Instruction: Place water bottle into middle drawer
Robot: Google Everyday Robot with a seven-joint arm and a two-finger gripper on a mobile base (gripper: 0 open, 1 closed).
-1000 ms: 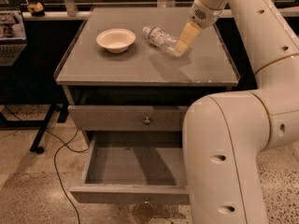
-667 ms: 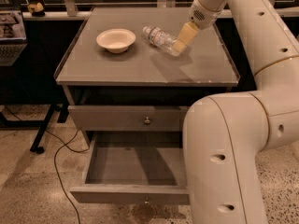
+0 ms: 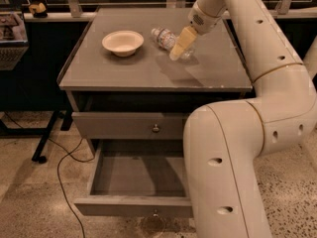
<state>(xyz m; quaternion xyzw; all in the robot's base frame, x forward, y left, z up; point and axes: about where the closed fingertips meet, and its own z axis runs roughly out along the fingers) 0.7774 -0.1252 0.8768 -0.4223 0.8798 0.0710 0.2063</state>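
Water bottle [image 3: 162, 36] lies on the tabletop [image 3: 124, 72], with the gripper [image 3: 178, 46] over its near-right end.
Long axis runs far-left to near-right, cap far-left, 1 bowl [image 3: 123, 42] just left. The gripper is open, not clasping it. The middle drawer [image 3: 132, 207] is open below.

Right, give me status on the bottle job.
Claw at water bottle on cabinet top. Bottle lying on its side. Middle drawer pulled open. Bowl nearby, clear of path.
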